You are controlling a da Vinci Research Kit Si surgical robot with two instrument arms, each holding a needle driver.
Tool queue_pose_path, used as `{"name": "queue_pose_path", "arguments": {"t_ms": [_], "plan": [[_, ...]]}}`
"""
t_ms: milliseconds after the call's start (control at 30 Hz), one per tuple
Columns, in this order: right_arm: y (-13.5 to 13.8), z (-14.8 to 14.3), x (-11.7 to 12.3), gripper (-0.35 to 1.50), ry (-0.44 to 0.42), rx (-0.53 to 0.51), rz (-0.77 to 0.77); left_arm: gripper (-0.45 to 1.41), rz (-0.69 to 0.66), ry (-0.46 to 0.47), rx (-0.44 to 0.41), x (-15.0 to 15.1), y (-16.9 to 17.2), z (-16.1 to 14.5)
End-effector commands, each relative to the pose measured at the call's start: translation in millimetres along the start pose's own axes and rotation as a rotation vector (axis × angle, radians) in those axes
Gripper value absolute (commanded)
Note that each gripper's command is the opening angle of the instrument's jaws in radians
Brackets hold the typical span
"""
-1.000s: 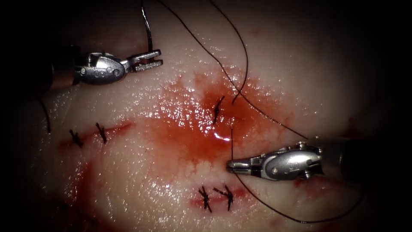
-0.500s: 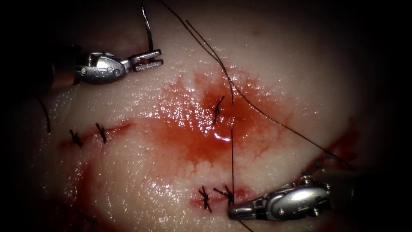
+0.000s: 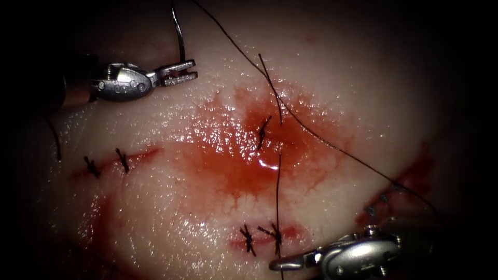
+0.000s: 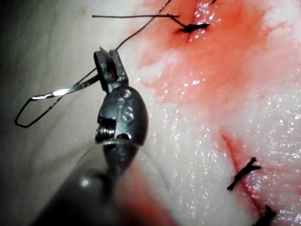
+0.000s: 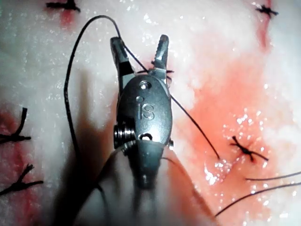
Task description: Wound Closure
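Since a second ago your right tool point(image 3: 282, 264) has dropped toward the tissue's point(image 3: 363, 103) lower edge, drawing the thread point(image 3: 278, 197) taut from the cut and shortening its free tail. Your left tool point(image 3: 179, 72) has not moved and is clamped on the needle point(image 3: 179, 39), which is clear of the tissue. The grip is probably near one end. Up close, the right jaws stand parted, with thread crossing near their base.
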Motion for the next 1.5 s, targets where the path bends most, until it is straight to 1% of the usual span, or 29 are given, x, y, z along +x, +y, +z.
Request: {"name": "queue_pose_path", "arguments": {"t_ms": [33,67,100,133,200,233,367,533,633,700,733,900,1033,1133,1167,1200,1233,1267,1400,1500], "plan": [[2.1,-0.7,-1.1,1.48,-0.006,-0.022,-0.008,-0.45,0.001,0.001,0.001,-0.4,-0.1,0.7],[3.0,-1.2,-1.3,1.48,-0.01,-0.034,-0.027,-0.45,0.001,0.001,0.001,-0.4,-0.1,0.7],[3.0,-1.2,-1.3,1.48,-0.01,-0.034,-0.027,-0.45,0.001,0.001,0.001,-0.4,-0.1,0.7],[4.9,-2.3,-1.8,1.48,-0.023,-0.061,-0.046,-0.45,0.001,0.001,0.001,-0.4,-0.1,0.7],[6.5,-3.0,-2.5,1.48,-0.03,-0.079,-0.059,-0.45,0.001,0.001,0.001,-0.4,-0.1,0.7],[7.7,-3.3,-3.2,1.48,-0.04,-0.091,-0.072,-0.45,0.001,0.001,0.001,-0.4,-0.1,0.7],[9.2,-2.8,-5.4,1.48,-0.06,-0.119,-0.102,-0.45,0.001,0.001,0.001,-0.4,-0.1,0.7],[9.2,-0.6,-8.5,1.48,-0.072,-0.134,-0.139,-0.45,0.001,0.001,0.001,-0.4,-0.1,0.7],[8.5,1.2,-10.3,1.48,-0.086,-0.132,-0.171,-0.45,0.001,0.001,0.001,-0.4,-0.1,0.6],[7.4,3.0,-12.2,1.48,-0.123,-0.104,-0.213,-0.45,0.001,0.002,0.0,-0.4,-0.1,0.5],[7.1,3.3,-12.7,1.48,-0.132,-0.098,-0.219,-0.45,0.001,0.002,-0.001,-0.4,-0.1,0.4],[6.5,3.9,-14.0,1.46,-0.157,-0.076,-0.262,-0.45,0.001,0.003,-0.001,-0.4,-0.1,0.4],[6.6,4.3,-14.1,1.46,-0.172,-0.065,-0.28,-0.45,0.001,0.002,-0.001,-0.4,-0.1,0.4],[6.6,4.6,-14.2,1.4,-0.174,-0.067,-0.286,-0.45,0.001,0.002,-0.001,-0.3,-0.1,0.4],[6.3,4.7,-14.4,1.08,-0.172,-0.064,-0.291,-0.45,0.001,0.002,-0.001,-0.3,-0.1,0.4],[6.0,4.6,-14.5,0.62,-0.177,-0.062,-0.293,-0.45,0.001,0.002,-0.001,-0.4,-0.1,0.4],[5.6,4.5,-14.5,-0.03,-0.18,-0.06,-0.296,-0.45,0.001,0.002,-0.001,-0.4,-0.1,0.4],[5.4,4.5,-14.5,-0.35,-0.182,-0.054,-0.298,-0.45,0.001,0.003,-0.001,-0.4,-0.1,0.4],[4.6,3.9,-13.8,-0.35,-0.184,-0.038,-0.3,-0.45,0.0,0.003,-0.001,-0.4,-0.2,0.5],[3.0,3.3,-12.5,-0.35,-0.169,-0.022,-0.298,-0.45,0.0,0.006,-0.001,-0.8,-0.4,0.7]]}}
